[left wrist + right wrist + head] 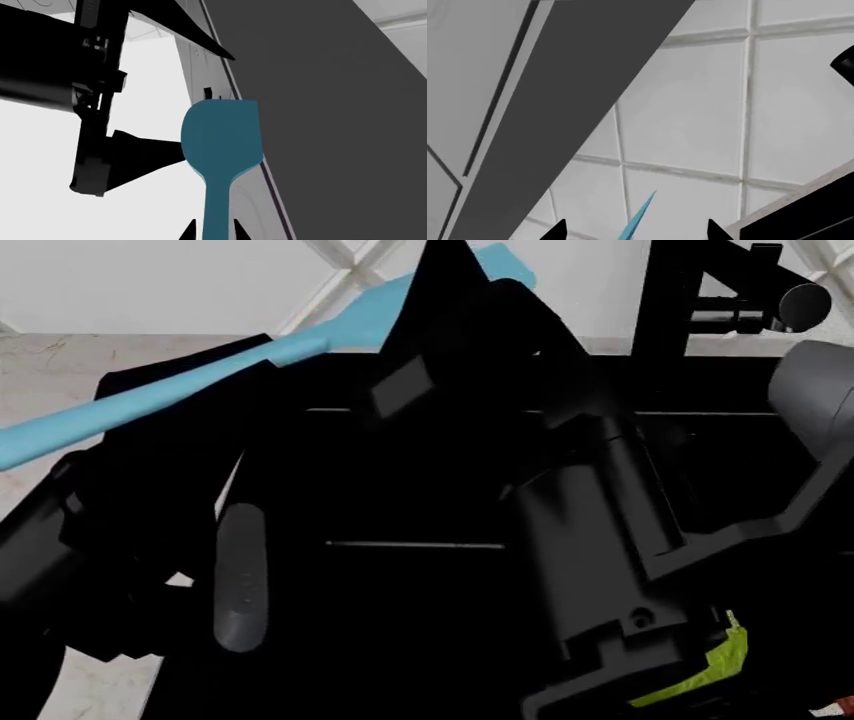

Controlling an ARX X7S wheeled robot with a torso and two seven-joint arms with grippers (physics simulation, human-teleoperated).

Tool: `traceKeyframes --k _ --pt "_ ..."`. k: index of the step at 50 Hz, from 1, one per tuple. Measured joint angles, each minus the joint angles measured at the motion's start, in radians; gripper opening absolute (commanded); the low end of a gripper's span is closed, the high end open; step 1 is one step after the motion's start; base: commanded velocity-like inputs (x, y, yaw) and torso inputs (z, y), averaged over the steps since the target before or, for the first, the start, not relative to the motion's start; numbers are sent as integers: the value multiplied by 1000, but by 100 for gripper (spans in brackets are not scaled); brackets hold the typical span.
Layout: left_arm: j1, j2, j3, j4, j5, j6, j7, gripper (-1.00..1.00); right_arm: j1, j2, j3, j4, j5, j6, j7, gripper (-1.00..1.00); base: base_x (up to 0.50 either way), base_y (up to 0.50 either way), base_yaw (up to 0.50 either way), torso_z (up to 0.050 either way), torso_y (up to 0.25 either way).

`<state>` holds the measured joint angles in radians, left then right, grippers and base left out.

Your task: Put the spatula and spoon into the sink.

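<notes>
The light-blue spatula (174, 385) slants over the black sink (707, 385), handle to the left, head (505, 265) up by the wall. In the left wrist view my left gripper (215, 231) is shut on its handle, and the blade (221, 135) points away. The right gripper (635, 231) is open, fingers wide apart, with the spatula's thin edge (640, 212) between them, touching neither. Its black fingers (157, 152) show beside the blade. I cannot make out the spoon; a reddish speck (834, 708) sits at the frame corner.
A black angular tap (727, 305) stands at the sink's back right. Pale marble counter (80, 355) lies to the left, and a white tiled wall (160, 280) is behind. Both black arms cover most of the basin. A yellow-green object (707, 672) lies low on the right.
</notes>
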<state>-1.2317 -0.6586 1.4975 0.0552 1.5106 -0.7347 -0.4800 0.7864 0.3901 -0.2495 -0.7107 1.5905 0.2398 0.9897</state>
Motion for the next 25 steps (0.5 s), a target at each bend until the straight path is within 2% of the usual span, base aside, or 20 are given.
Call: traceKeyframes --k 25 --pt "19 26 1 -12 4 -2 -9 -100 9 -51 -40 51 25 -9 -14 100 0 0 0 0 0"
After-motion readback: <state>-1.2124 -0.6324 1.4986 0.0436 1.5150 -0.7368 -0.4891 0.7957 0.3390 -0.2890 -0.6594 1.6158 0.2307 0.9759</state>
